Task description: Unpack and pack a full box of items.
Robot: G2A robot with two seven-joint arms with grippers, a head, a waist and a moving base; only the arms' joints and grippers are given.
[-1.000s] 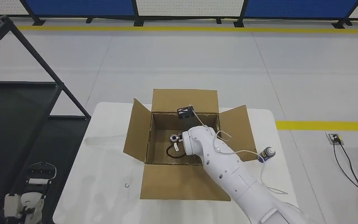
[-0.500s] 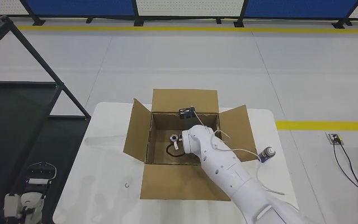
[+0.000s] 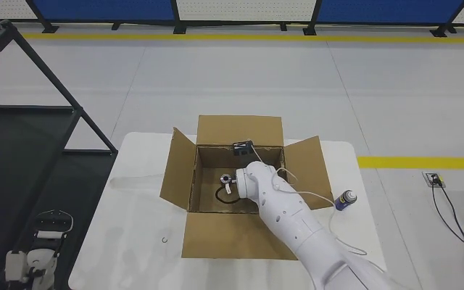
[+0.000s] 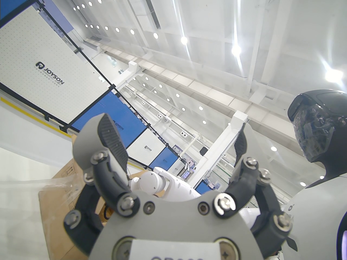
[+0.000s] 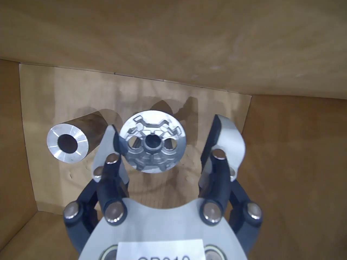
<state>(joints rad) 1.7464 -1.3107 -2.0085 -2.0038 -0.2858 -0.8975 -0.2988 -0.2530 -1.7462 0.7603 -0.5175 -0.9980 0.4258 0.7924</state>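
The right gripper (image 5: 164, 127) has eased slightly deeper into the box (image 3: 239, 129), jaws released over the disc (image 5: 153, 142). Treat unpacking as unfinished; your left gripper (image 4: 173, 127) idles, released.

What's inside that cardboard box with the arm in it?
A hollow metal cylinder and a round machined metal disc on the box floor, the open right gripper over the disc. The arm covers the rest.

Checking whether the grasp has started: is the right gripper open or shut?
Open. The right gripper has its fingers spread inside the box, one beside the round metal part, the other clear of it.
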